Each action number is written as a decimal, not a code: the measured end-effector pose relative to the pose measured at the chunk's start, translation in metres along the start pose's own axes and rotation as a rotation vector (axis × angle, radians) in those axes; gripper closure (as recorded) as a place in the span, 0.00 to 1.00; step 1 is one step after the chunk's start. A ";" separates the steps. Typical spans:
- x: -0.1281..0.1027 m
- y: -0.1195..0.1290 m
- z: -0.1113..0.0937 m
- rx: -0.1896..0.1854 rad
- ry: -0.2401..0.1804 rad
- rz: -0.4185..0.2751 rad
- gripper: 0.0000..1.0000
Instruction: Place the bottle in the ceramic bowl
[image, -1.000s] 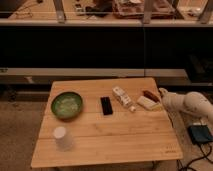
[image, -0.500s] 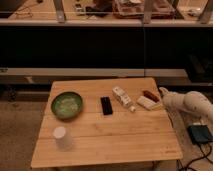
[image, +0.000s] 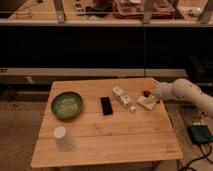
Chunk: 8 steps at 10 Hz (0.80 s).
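Bottle (image: 123, 96) lies between ceramic bowl (image: 66, 105) and hand (image: 154, 94) at table (image: 110, 136) edge.

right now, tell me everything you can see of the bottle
The bottle is small, white and oblong with a pale label. It lies on its side, slanted, on the wooden table, between the black block and the flat white block, seemingly touching neither. The gripper is at the flat white block by the table's edge, not touching the bottle.

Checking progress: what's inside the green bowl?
The ceramic bowl holds nothing; its speckled inside shows, nothing covered. The bottle lies on the table; the gripper is near its right edge.
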 end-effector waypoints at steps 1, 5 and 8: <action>-0.015 0.002 0.001 -0.015 -0.017 -0.039 0.20; -0.048 0.004 -0.004 -0.035 -0.093 -0.126 0.20; -0.049 0.004 -0.004 -0.033 -0.096 -0.131 0.20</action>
